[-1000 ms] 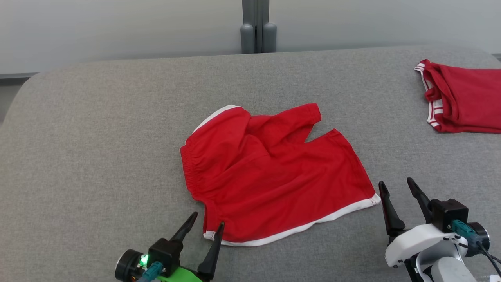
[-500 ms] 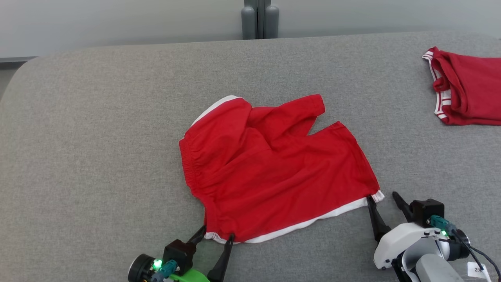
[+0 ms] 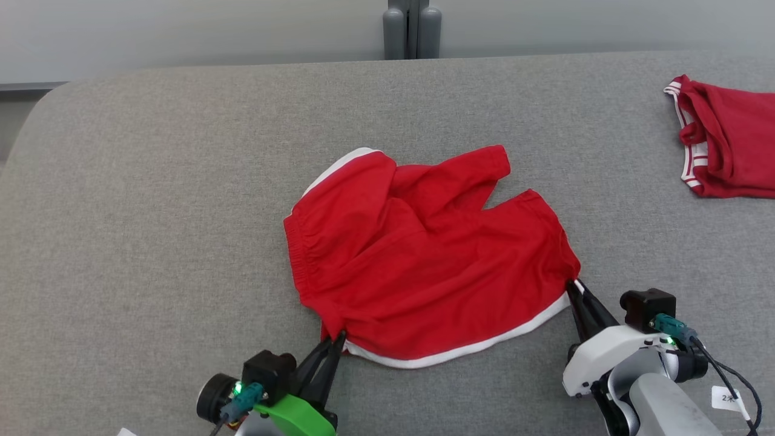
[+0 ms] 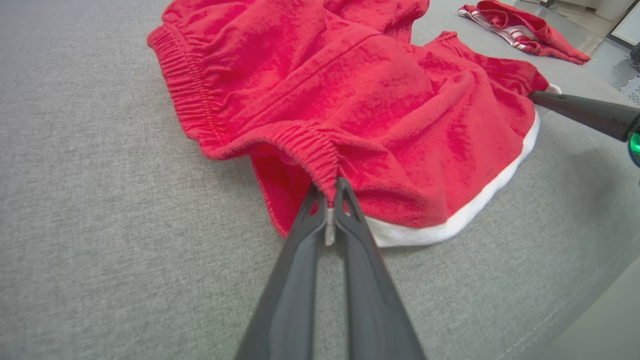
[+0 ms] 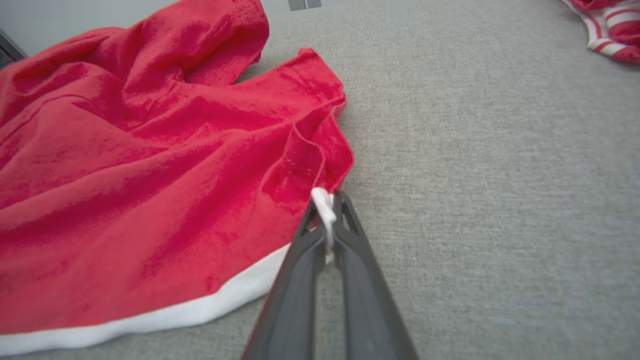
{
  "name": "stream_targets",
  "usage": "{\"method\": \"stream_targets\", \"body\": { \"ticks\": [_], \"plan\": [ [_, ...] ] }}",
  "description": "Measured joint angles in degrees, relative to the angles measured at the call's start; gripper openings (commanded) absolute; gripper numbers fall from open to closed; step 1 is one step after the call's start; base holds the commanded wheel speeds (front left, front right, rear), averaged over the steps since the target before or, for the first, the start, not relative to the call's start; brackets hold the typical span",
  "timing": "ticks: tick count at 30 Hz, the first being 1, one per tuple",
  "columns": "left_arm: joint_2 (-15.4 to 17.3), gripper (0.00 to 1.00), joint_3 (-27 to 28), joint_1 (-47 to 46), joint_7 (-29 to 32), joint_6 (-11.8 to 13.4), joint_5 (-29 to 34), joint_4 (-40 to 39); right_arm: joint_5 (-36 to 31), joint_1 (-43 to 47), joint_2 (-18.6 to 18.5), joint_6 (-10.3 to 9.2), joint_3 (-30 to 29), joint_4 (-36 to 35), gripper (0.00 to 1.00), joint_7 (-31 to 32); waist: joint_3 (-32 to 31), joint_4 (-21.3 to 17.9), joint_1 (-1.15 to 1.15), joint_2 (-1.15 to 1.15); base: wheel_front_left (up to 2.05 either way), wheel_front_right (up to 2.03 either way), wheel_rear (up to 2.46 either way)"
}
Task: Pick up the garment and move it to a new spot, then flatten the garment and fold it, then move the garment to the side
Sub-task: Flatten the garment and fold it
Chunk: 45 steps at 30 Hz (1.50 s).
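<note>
We grip the red shorts [image 3: 424,266] by both near corners, left gripper [image 3: 337,340] and right gripper [image 3: 574,288] clamped shut, the hem running left-right between them.

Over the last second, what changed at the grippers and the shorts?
Both arms advanced to the red shorts and shut. The left gripper pinches the near-left corner and the right gripper the near-right corner, where the cloth now bunches. The shorts otherwise lie where they were on the grey surface. The second red garment at far right is untouched.
</note>
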Motion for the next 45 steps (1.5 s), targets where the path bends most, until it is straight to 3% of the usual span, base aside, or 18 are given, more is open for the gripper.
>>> {"method": "stream_targets", "body": {
  "ticks": [7,12,14,18,23,30,35,39,45],
  "plan": [
    [2.0,0.00,4.3,-2.7,0.0,0.0,-2.1,-8.0,4.9,-1.3,-1.8,0.00,2.7,-6.9,0.00,0.0,-0.3,-1.4,0.00,0.00,0.00,0.00,0.00],
    [4.3,0.00,3.7,-10.9,0.6,0.0,-5.5,-9.1,7.6,-10.1,-4.2,0.01,4.8,-8.6,0.00,1.8,1.2,-2.3,0.00,0.00,0.00,0.00,0.00],
    [5.1,0.00,3.6,-16.0,1.7,0.0,-8.5,-9.5,8.4,-14.8,-4.7,0.01,6.0,-8.7,0.00,3.4,2.3,-2.5,0.00,0.00,0.00,0.00,0.00],
    [9.8,0.00,2.0,-31.0,4.2,0.0,-8.4,-9.6,9.2,-28.1,-6.6,0.01,8.2,-8.1,0.00,6.8,5.5,-3.0,0.00,0.00,0.00,0.00,0.00],
    [12.8,0.00,0.1,-49.6,6.9,0.0,-10.1,-6.6,10.1,-46.7,-8.9,0.01,9.3,-5.9,0.00,10.4,11.1,-3.5,0.01,0.00,0.00,0.00,0.00],
    [13.7,0.00,0.0,-71.4,8.1,-0.1,-15.7,3.0,10.7,-68.9,-7.8,0.01,7.0,2.3,0.00,12.8,19.1,-4.4,0.02,0.00,0.00,0.00,0.00],
    [11.9,0.00,-1.8,-81.7,6.9,-0.1,-19.1,8.3,9.8,-78.3,-6.5,0.01,7.0,8.0,0.00,12.4,23.5,-5.4,0.02,0.00,0.00,0.00,0.00],
    [10.7,0.00,-3.1,-86.9,4.2,-0.1,-21.2,9.8,10.4,-82.0,-6.0,0.01,7.9,10.2,0.00,10.4,25.7,-6.5,0.02,0.00,0.00,0.00,0.00],
    [10.9,0.00,-6.9,-85.0,1.8,-0.1,-24.0,10.1,13.0,-79.6,-6.6,0.01,12.7,10.2,0.00,8.0,27.6,-7.6,0.01,0.00,0.00,0.00,0.00]
  ]
}}
